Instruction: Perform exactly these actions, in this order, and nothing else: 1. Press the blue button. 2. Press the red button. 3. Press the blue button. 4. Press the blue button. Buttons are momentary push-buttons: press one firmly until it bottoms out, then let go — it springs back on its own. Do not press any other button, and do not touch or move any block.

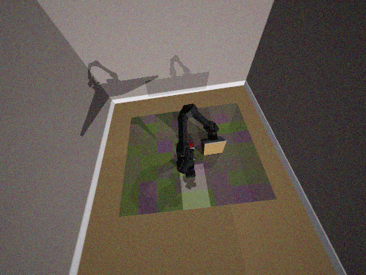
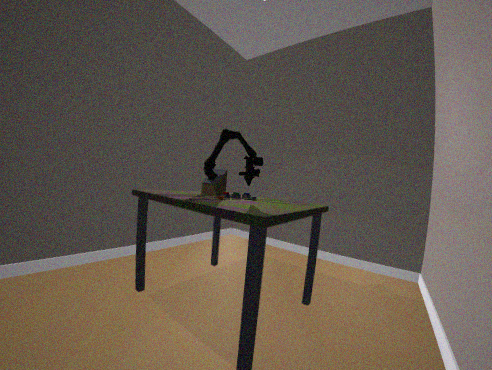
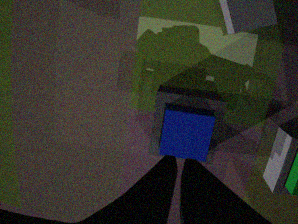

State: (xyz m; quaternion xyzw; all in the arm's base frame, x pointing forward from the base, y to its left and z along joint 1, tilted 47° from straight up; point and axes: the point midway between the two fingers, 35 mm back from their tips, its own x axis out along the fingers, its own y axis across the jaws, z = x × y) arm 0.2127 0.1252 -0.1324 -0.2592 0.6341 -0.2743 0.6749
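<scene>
The blue button (image 3: pixel 187 135) (image 2: pixel 246 195) sits on a dark square base in the middle of the wrist view. My gripper (image 3: pixel 178 167) (image 2: pixel 249 184) (image 1: pixel 190 174) is shut and empty. Its tips are at the near edge of the blue cap in the wrist view, and the exterior view shows them a little above the button. The red button (image 1: pixel 191 145) (image 2: pixel 226 194) is nearer the arm's base and out of the wrist view. In the top view the arm hides the blue button.
The green button (image 3: pixel 294 179) (image 2: pixel 236 195) is at the wrist view's right edge, between red and blue in the exterior view. A grey block (image 3: pixel 252 14) lies beyond the blue button. The arm stands by a tan box (image 1: pixel 214 148) (image 2: pixel 215 187) on the patchwork table (image 2: pixel 295 206).
</scene>
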